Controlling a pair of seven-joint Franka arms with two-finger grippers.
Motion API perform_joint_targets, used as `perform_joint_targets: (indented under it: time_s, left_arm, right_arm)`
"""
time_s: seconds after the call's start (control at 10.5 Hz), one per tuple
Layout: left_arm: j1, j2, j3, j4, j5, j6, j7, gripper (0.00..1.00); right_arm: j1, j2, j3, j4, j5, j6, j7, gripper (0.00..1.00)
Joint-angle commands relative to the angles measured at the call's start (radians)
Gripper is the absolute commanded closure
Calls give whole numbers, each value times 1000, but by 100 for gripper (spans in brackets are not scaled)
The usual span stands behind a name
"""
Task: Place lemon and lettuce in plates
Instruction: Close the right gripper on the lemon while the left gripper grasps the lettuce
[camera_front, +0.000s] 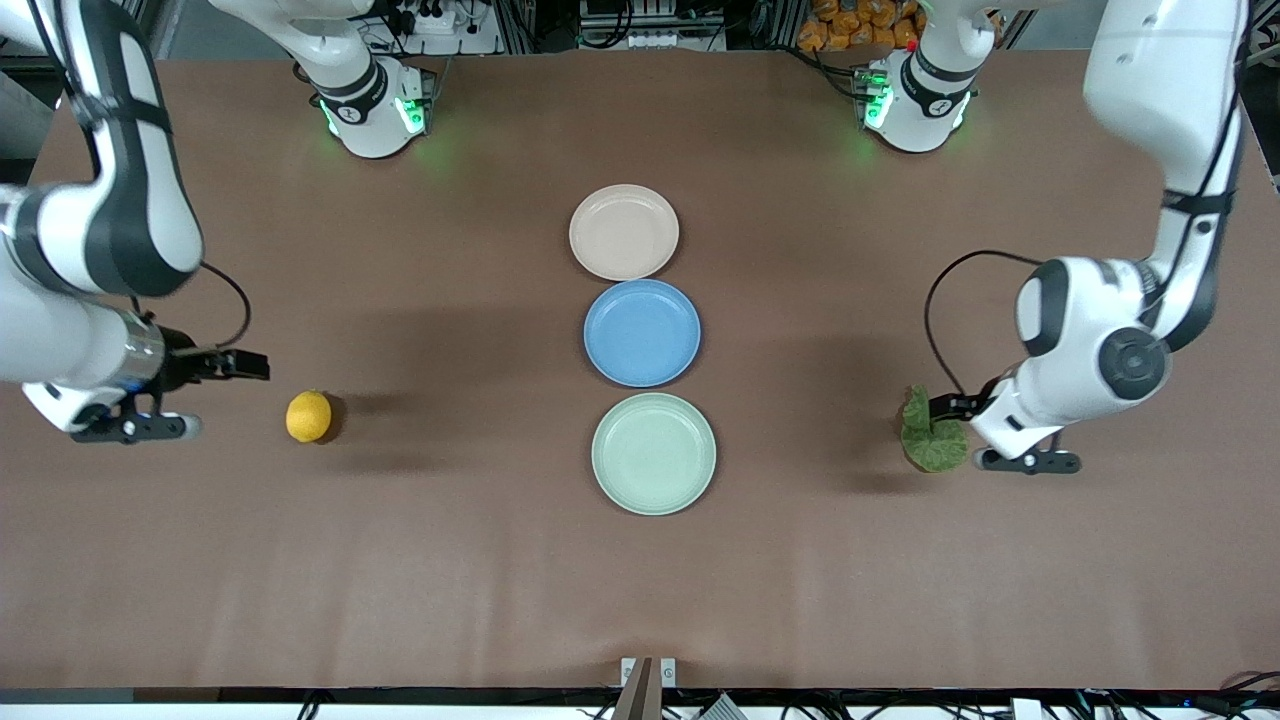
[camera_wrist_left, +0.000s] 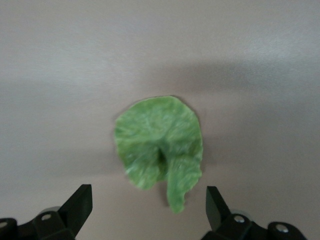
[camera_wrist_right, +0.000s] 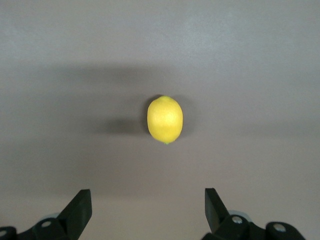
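The lemon (camera_front: 308, 416) lies on the brown table toward the right arm's end. My right gripper (camera_front: 243, 365) hangs open and empty in the air beside it, apart from it. In the right wrist view the lemon (camera_wrist_right: 165, 119) sits ahead of the open right gripper (camera_wrist_right: 147, 200). The lettuce (camera_front: 932, 432) lies on the table toward the left arm's end. My left gripper (camera_front: 950, 407) is open right at the leaf. In the left wrist view the lettuce (camera_wrist_left: 160, 150) reaches between the open fingers of the left gripper (camera_wrist_left: 148, 200). The beige-pink plate (camera_front: 624, 232) and the mint green plate (camera_front: 653, 453) are bare.
A blue plate (camera_front: 642, 333) sits between the two pale plates in a row down the table's middle. The beige-pink plate is farthest from the front camera and the mint green one nearest. The arm bases stand along the table's top edge.
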Motion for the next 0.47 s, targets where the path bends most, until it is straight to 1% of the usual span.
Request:
perform_joint_targets:
  time_s: [0.0,0.19,0.28,0.38]
  left_arm:
    - [-27,64,0,12,2,41,-55,0]
    - [-18,89,-1,14,-1,55,-55,6]
    - [-18,97,-1,14,1,56,-55,11]
    - [-18,107,-1,15,1,56,-55,16]
  right_arm:
    - [-18,107,8,14,8,74,-67,0]
    - [-27,163,8,11,8,131,-81,0]
    - [-48,179,8,-1,8,165,-124,0]
    - [-68,185,8,-48,8,246,-153,0]
